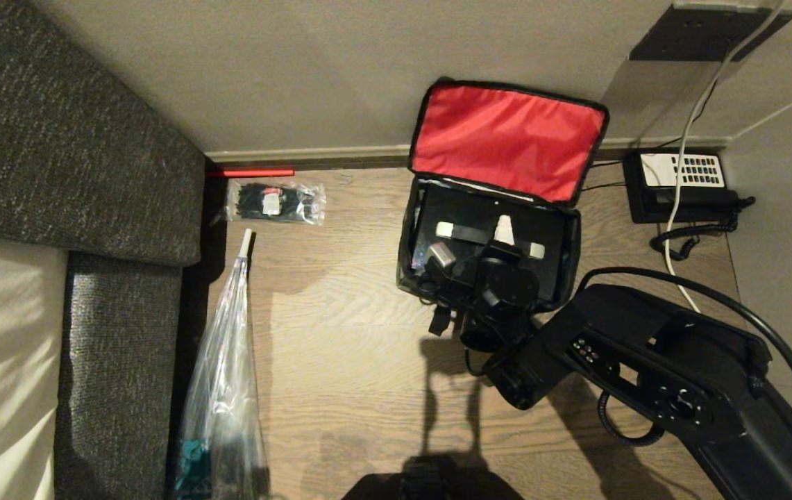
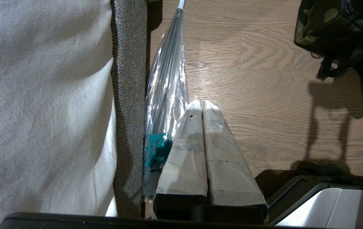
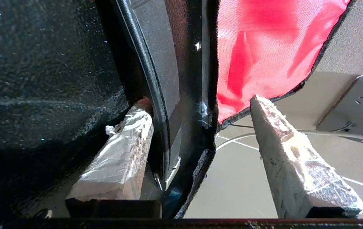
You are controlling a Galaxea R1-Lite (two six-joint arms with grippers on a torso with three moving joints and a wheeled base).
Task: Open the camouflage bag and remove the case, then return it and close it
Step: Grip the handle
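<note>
Head view, floor-level stock. Item one: camouflage bag (image 1: 489, 229), standing on the wood floor (image 1: 340, 326) against the wall, lid thrown back with red lining (image 1: 507, 139) showing; its camouflage sides are mostly hidden from above. Item two: case (image 1: 489, 239), black, seated inside the bag, handle with pale ends across its top; its near half is covered by the right arm. Item three: right end effector (image 1: 472, 243), reaching down into the bag over the case; in the right wrist view its fingers (image 3: 121, 159) stand apart, one beside the case's handle, the other out over the bag's rim, clamped on nothing. Item four: left end effector (image 2: 202, 108), held high above the sofa edge and umbrella, fingers pressed together, empty. Item five: clear packet (image 1: 275, 202) of black items near the skirting, label too small to read. Item six: folded clear umbrella (image 1: 225, 375) along the sofa (image 1: 76, 153), lower end cut off by the frame. Item seven: black telephone (image 1: 680, 186) with white keypad panel, key markings illegible, coiled cord clear of the arm.
</note>
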